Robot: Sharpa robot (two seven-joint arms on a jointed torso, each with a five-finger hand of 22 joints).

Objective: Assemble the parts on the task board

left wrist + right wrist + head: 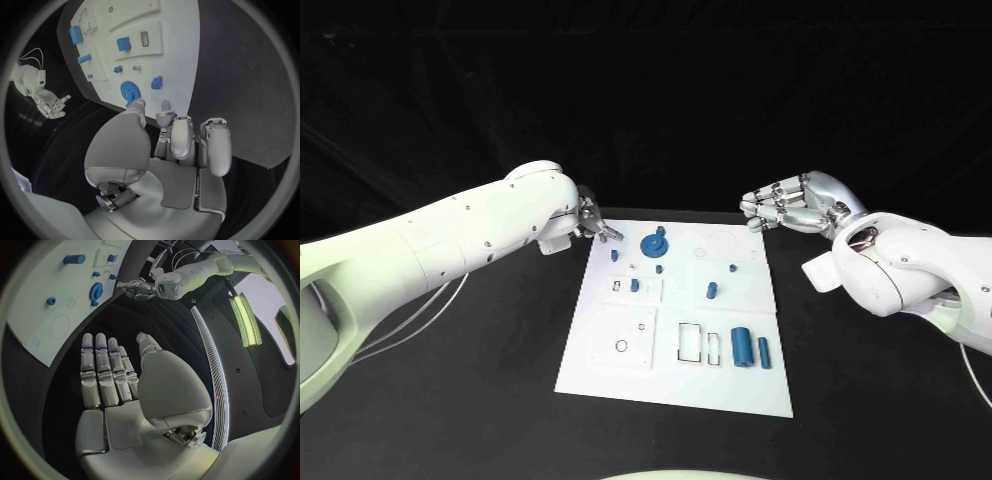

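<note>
The white task board lies in the middle of the black table. A blue gear stands near its far edge, small blue parts are spread over the middle, and two blue cylinders lie at the near right. My left hand hovers at the board's far left corner, fingers nearly closed and pointing at the gear, holding nothing. My right hand hangs beyond the far right corner, off the board. Its fingers are partly curled and hold nothing.
The board has empty recesses, among them a rectangular outline and a small ring at the near side. Black table surrounds the board on all sides. A thin white cable hangs under my left arm.
</note>
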